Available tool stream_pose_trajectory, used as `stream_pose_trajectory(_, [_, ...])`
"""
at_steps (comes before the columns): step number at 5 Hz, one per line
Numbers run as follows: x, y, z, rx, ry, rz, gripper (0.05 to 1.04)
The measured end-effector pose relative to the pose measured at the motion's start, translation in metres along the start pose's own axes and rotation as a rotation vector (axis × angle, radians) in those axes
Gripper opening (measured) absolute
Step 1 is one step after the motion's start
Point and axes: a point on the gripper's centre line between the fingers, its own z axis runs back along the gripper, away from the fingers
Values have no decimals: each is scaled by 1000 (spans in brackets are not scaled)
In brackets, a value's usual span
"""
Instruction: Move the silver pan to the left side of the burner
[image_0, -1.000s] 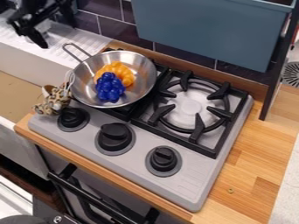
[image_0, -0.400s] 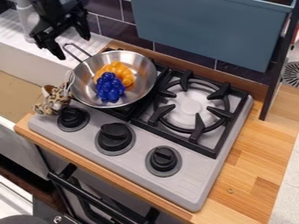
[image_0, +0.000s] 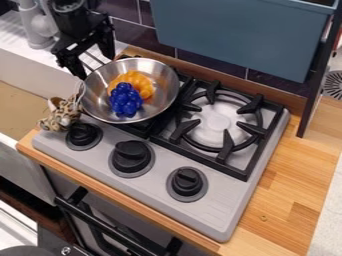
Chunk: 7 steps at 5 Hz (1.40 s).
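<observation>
Down and rightward across the view, the pincer (image_0: 95, 67) is moving to the pan's handle (image_0: 95, 57).
Its fingers are standing apart, one on each side of the handle; whether they are touching it, I cannot tell. The pan (image_0: 157, 111) is sitting at the stove's (image_0: 220, 212) left side in the view, beside the bare grate (image_0: 227, 147), and is holding a blue toy (image_0: 125, 102) and an orange toy (image_0: 141, 83).
</observation>
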Motion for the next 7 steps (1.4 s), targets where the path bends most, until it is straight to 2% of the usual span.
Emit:
stream_pose_trajectory(1, [-11, 6, -8, 30, 8, 33, 851])
stream_pose_trajectory(2, [-17, 8, -4, 59, 50, 128, 574])
stream_pose_trajectory(3, [-20, 0, -1, 64, 41, 161, 431])
stream_pose_trajectory(4, [-25, 0, -1, 76, 54, 179, 456])
stream_pose_trajectory(5, [-34, 2, -5, 70, 44, 213, 464])
stream_pose_trajectory(6, [-49, 4, -2, 43, 30, 182, 465])
stream_pose_trajectory(7, [-62, 2, -1, 13, 37, 145, 466])
